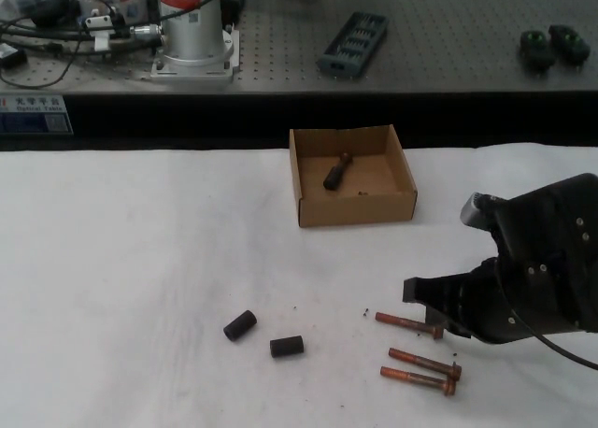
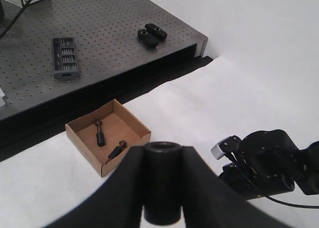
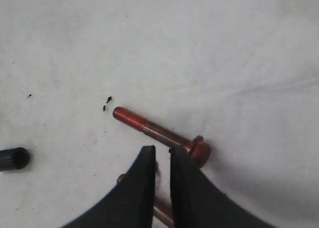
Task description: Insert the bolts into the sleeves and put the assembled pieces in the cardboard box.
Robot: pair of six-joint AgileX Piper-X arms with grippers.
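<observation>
- Left gripper (image 2: 162,148) is clenched on a black held sleeve (image 2: 162,188), well above the white-covered desk (image 1: 140,260). The sleeve's long axis runs along the fingers, open bore facing the wrist camera.
- Right gripper (image 3: 160,149) is low over the bolts, fingers drawn almost together with a slit between, grasping nothing. Its tips are just beside the head of the nearest bolt (image 3: 154,131).
- Nearest bolt lies flat, threaded end toward the loose sleeves, head toward the right arm.
- Second bolt (image 1: 425,363) and third bolt (image 1: 418,380) lie nearer the front edge, roughly parallel, heads the same way.
- First loose sleeve (image 1: 239,325) and second loose sleeve (image 1: 287,347) lie on their sides, near each other, apart.
- Cardboard box (image 2: 82,148) stands open farther back. Inside, one assembled piece (image 2: 99,133) and another assembled piece (image 2: 117,149) lie flat.
- On the perforated table behind: bit case (image 1: 352,43), black knobs (image 1: 554,47).
</observation>
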